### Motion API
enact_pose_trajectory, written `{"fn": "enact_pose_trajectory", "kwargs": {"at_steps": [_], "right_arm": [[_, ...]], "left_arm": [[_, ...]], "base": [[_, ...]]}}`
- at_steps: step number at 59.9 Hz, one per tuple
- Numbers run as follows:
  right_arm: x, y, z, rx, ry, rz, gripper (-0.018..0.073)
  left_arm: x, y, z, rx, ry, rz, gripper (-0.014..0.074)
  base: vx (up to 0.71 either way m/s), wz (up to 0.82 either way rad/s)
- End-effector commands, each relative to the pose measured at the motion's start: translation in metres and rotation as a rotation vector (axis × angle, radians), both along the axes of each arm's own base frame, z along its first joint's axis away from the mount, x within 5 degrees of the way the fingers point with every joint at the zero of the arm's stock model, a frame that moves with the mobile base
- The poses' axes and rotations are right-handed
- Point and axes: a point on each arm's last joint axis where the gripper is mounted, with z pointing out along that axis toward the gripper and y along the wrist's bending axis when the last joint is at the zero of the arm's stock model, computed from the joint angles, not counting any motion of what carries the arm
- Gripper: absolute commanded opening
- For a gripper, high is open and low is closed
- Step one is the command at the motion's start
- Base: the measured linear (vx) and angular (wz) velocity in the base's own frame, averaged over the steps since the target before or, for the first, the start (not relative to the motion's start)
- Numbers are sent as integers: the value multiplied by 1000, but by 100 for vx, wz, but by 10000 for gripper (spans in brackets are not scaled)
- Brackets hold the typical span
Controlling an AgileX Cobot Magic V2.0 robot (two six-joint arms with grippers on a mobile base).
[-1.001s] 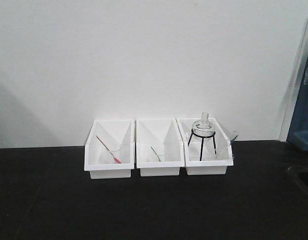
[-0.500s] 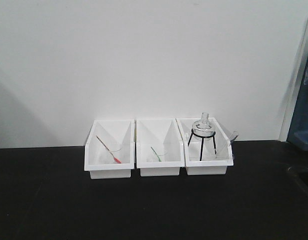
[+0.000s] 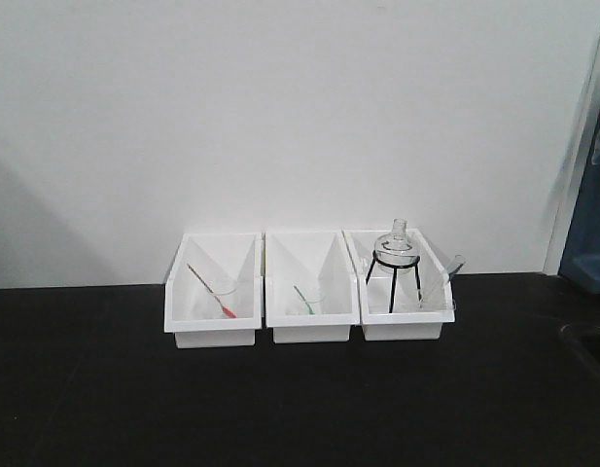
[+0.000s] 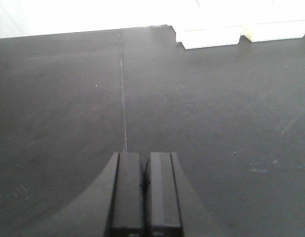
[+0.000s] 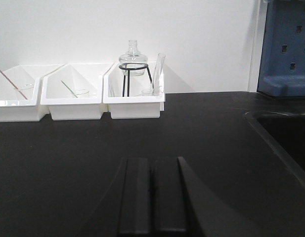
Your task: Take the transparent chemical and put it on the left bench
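Note:
The transparent chemical (image 3: 447, 275) is a wide clear tube leaning against the right end of the right white bin (image 3: 402, 331). In the right wrist view it (image 5: 158, 71) stands slanted beside a black tripod. My left gripper (image 4: 145, 159) is shut and empty, low over the black bench, well short of the bins. My right gripper (image 5: 152, 163) is shut and empty, over the bench in front of the right bin (image 5: 132, 107). Neither gripper shows in the front view.
A round glass flask (image 3: 395, 245) sits on the tripod in the right bin. The middle bin holds a green-filled pipette (image 3: 301, 300), the left bin a red-filled pipette (image 3: 210, 290). A sink basin (image 5: 285, 133) lies at the right, with a blue rack (image 5: 285, 49) behind it.

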Motion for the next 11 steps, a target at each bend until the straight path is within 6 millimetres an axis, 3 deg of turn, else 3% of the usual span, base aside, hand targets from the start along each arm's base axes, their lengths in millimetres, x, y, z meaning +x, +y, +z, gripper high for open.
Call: {"fn": "enact_pose_trajectory", "kwargs": {"at_steps": [1,11], "right_arm": [[-1,1,5,-2,-83,9,-8],[-1,1,5,-2,-83,9,-8]], "left_arm": [[-1,0,3,-14,-81,-1,-3],[-1,0,3,-14,-81,-1,-3]], "base": [[0,0],[0,0]]}}
